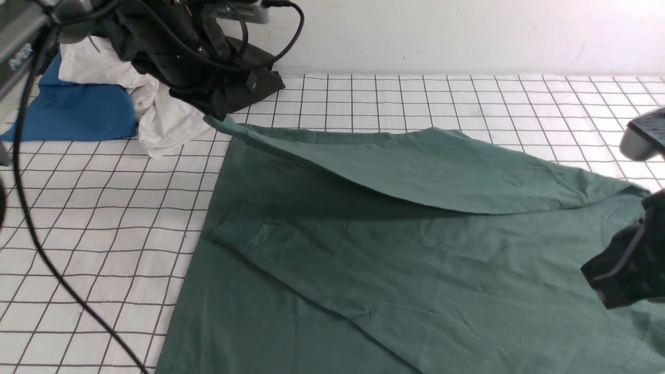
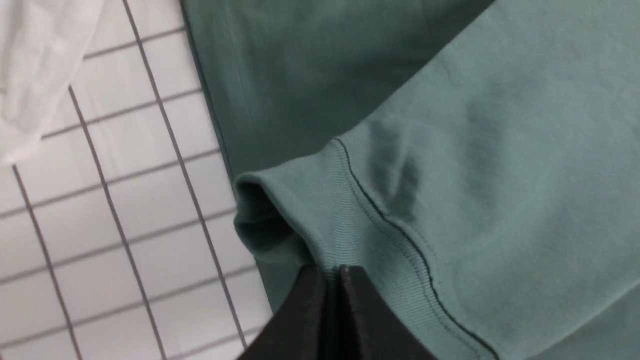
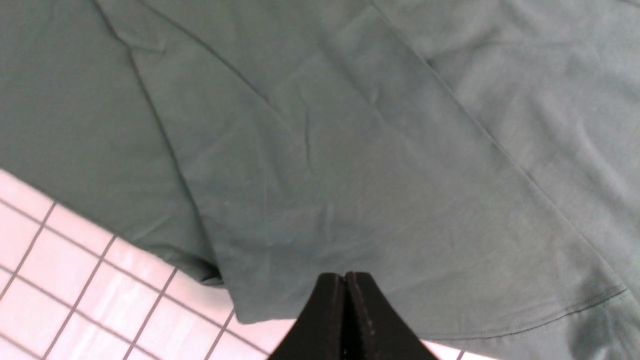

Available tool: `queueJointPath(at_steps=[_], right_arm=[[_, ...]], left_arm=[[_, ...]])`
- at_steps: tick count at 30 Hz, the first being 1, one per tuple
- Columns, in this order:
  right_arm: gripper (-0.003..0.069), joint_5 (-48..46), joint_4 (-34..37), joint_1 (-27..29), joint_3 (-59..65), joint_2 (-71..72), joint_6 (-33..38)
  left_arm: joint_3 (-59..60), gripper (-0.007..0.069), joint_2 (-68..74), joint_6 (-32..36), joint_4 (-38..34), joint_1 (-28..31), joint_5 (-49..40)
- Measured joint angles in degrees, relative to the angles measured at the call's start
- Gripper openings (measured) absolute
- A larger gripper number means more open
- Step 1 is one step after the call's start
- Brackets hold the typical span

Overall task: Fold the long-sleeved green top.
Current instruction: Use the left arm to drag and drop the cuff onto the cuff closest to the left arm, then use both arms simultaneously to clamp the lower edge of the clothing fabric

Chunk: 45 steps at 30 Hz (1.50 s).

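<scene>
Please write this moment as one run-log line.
left gripper: shut on cuff of green long-sleeved top | right gripper: shut | sleeve: lifted

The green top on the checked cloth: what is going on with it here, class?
The left gripper is shut on the ribbed cuff of the green long-sleeved top, holding that sleeve lifted over the body, which lies spread on the checked cloth. The right gripper is shut too, above the top's right side, and appears to hold nothing. The fold is not finished.
</scene>
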<state>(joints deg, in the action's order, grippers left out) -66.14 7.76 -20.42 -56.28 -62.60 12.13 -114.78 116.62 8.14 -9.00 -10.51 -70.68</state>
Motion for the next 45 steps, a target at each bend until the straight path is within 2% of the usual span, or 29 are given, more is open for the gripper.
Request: queueJointPath(at_steps=[6, 12, 18, 21, 22, 24, 26, 30, 33, 35, 40, 43, 45], right_arm=[[-0.0014, -1.5, -0.9, -3.2, 0.0, 3.1, 0.2], [-0.0014, -2.1, -1.6, -3.4, 0.0, 3.7, 0.2], [-0.0014, -2.4, -1.6, -3.4, 0.0, 3.7, 0.2], [-0.0014, -3.6, -1.5, -3.4, 0.0, 3.7, 0.2], [-0.0014, -3.8, -1.5, -3.4, 0.0, 3.7, 0.2], [-0.0014, -5.0, -0.1, -3.5, 0.0, 3.7, 0.2], [-0.0014, -5.2, 1.7, -4.2, 0.0, 3.8, 0.7], [-0.0014, -5.4, 4.6, -7.7, 0.0, 4.5, 2.3], [-0.0014, -5.4, 6.3, -11.2, 0.0, 6.1, 2.2], [-0.0014, -5.5, 7.6, -13.2, 0.0, 7.3, 2.1], [-0.0014, -5.7, 8.8, -16.7, 0.0, 10.3, 2.1], [-0.0014, -5.8, 7.8, -17.1, 0.0, 11.0, 2.6], [-0.0014, -5.9, 5.5, -17.1, 0.0, 11.1, 2.9]], left_arm=[[14.8, 0.0003, -6.8, 0.4, -1.6, 0.0, 1.3], [24.2, 0.0008, -7.0, 0.6, -1.0, 0.0, 5.6], [27.1, 0.0130, -7.0, 0.6, 0.5, 0.0, 7.2], [26.9, 0.0267, -7.1, 0.8, 0.7, 0.0, 5.9], [26.9, 0.0283, -7.3, 0.9, 0.7, 0.0, 5.7], [26.9, 0.0363, -9.1, 1.1, 0.8, -0.4, 2.8], [26.9, 0.0398, -11.8, 1.4, 1.8, -2.3, 1.6], [30.0, 0.0398, -18.7, 3.5, 4.6, -10.7, 1.6], [37.7, 0.0361, -23.9, 5.7, 7.6, -18.8, 1.5], [42.8, 0.0342, -25.5, 5.8, 9.6, -21.4, 1.5], [57.5, 0.0316, -26.0, 7.0, 13.0, -22.7, 1.6], [62.8, 0.0316, -25.3, 10.3, 13.3, -22.7, 2.7], [66.8, 0.0316, -25.0, 16.5, 12.1, -22.7, 6.5]])
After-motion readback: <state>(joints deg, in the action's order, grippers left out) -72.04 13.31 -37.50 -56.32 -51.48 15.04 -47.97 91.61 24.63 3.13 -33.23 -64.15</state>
